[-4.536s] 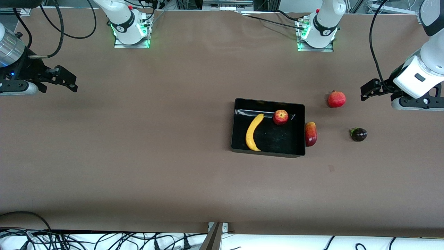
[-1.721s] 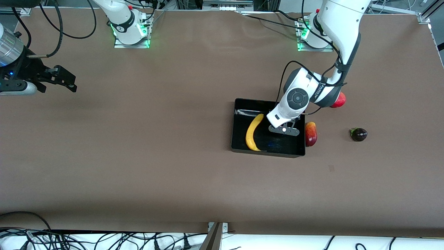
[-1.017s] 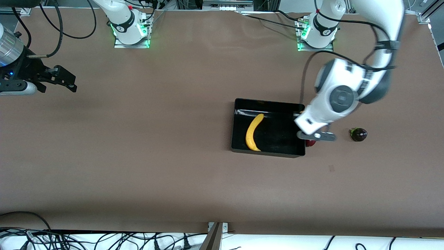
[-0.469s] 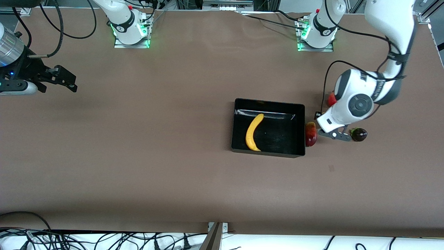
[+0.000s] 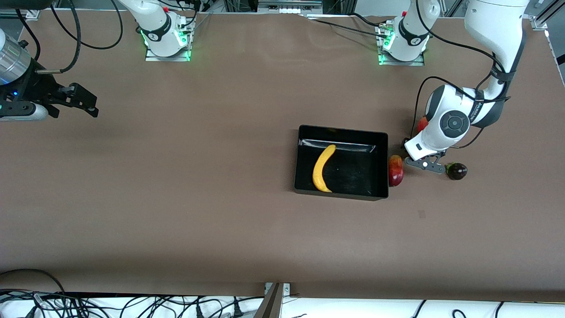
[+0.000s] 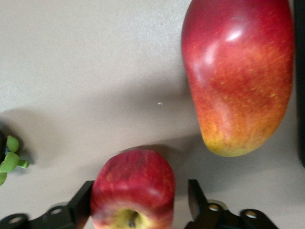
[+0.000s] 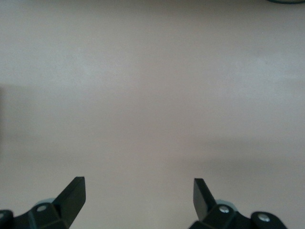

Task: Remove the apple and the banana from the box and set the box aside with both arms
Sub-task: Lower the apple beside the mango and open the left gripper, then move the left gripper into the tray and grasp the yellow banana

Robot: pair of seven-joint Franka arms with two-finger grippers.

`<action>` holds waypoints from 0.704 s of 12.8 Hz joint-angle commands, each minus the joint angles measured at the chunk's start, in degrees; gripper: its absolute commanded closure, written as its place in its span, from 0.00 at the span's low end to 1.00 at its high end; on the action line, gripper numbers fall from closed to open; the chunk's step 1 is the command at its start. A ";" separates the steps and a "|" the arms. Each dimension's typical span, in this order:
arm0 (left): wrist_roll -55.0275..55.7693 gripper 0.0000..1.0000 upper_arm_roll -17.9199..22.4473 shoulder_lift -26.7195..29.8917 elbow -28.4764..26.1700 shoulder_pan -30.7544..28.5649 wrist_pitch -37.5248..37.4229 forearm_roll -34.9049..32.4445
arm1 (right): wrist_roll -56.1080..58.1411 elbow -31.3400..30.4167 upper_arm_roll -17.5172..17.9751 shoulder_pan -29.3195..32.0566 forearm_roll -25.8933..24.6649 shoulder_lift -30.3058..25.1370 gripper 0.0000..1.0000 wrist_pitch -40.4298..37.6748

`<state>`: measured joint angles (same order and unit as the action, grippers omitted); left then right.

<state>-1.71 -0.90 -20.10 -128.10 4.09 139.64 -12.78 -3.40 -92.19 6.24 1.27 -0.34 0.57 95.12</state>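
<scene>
The black box [image 5: 340, 194] lies mid-table with the yellow banana [image 5: 322, 168] inside it. The red apple with a yellow patch [image 6: 132, 183] rests on the table outside the box, between the red-and-yellow oblong fruit [image 6: 238, 76] and a dark fruit [image 5: 457, 170]. My left gripper [image 6: 140, 191] straddles the apple, open, with a gap showing beside one finger [image 6: 196, 196]. In the front view the left gripper [image 5: 424, 164] hides the apple. My right gripper [image 5: 84, 105] waits open over bare table at the right arm's end, with nothing between its fingers [image 7: 76, 193].
The oblong red-and-yellow fruit [image 5: 396, 170] lies against the box's wall toward the left arm's end. A red pomegranate [image 5: 422, 124] is mostly hidden by the left arm. The dark fruit's green leaves [image 6: 8, 157] show close to the left gripper.
The left arm took the apple out of the box and carried it to the table beside the oblong fruit. Its jaws have now opened off the apple. The right arm has not moved.
</scene>
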 commanded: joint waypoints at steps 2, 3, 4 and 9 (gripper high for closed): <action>-0.49 0.00 -3.84 5.67 3.97 -0.05 -2.77 -0.94 | -0.03 0.61 0.44 0.40 -0.36 0.05 0.00 -0.29; 0.29 0.00 -6.29 5.68 8.61 0.04 -7.75 -0.24 | -0.03 0.61 0.44 0.32 -0.36 0.05 0.00 -0.29; 2.22 0.00 -8.40 4.81 14.22 0.30 -13.46 0.64 | -0.11 0.61 0.44 0.32 -0.27 0.05 0.00 -0.29; 11.27 0.00 -14.92 -7.64 31.65 4.59 -20.64 10.74 | -0.11 0.61 0.44 0.23 -0.27 0.05 0.00 -0.29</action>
<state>6.72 -15.28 -18.89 -104.20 6.13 119.51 -4.49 -3.40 -92.19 6.26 1.26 -0.34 0.57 95.12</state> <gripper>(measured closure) 0.000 0.000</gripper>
